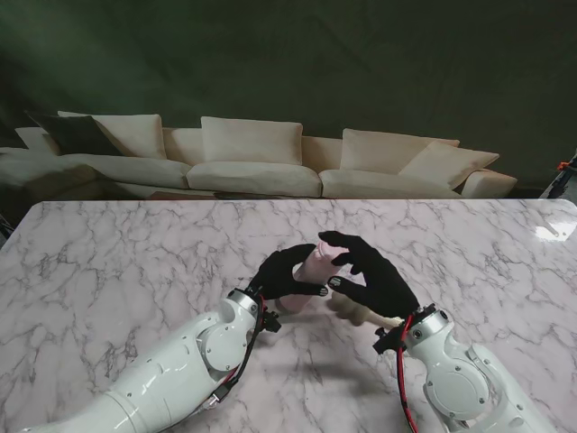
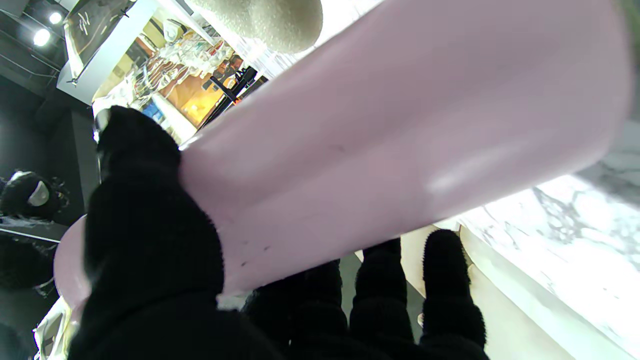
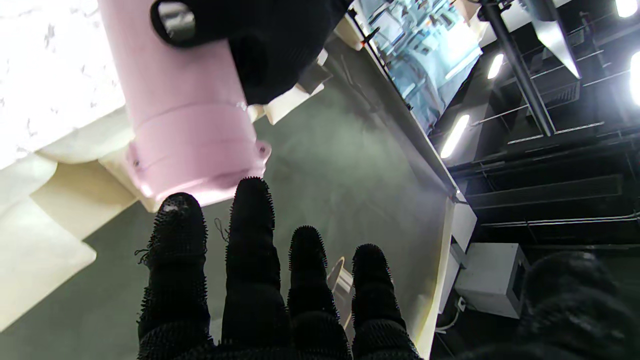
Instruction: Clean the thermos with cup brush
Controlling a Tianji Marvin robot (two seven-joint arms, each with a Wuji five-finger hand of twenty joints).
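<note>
We work over a white marble table (image 1: 117, 262) veined in grey, and we take the pink thermos (image 1: 311, 271) as our landmark. Beyond the table's far edge, well apart from the thermos, stands a cream sofa (image 1: 252, 167) with loose cushions and one dark cushion at its left end.

Our two white arms come up from the near corners and meet at the thermos, which sits near the table's middle, a little nearer to us than its centre. It is tilted, and we cannot tell whether its base touches the marble.

Our left hand (image 1: 287, 273), in a black glove, is wrapped around the thermos from the left: in the left wrist view the thumb (image 2: 145, 200) lies across the pink body (image 2: 400, 150) and the other fingers (image 2: 445, 280) curl round its other side, so this hand grips the thermos.

Our right hand (image 1: 374, 271), also gloved in black, arches over the thermos from the right. In the right wrist view its four fingers (image 3: 252, 235) are stretched out and slightly spread, their tips just beside the stepped pink end of the thermos (image 3: 192, 150); they close on nothing there.

Just right of the thermos, under the right hand's palm, a pale cream rounded piece (image 1: 356, 311) shows, likely the cup brush; we cannot tell whether the hand holds it. A similar pale sponge-like tip (image 2: 270, 20) appears beside the thermos in the left wrist view.
</note>
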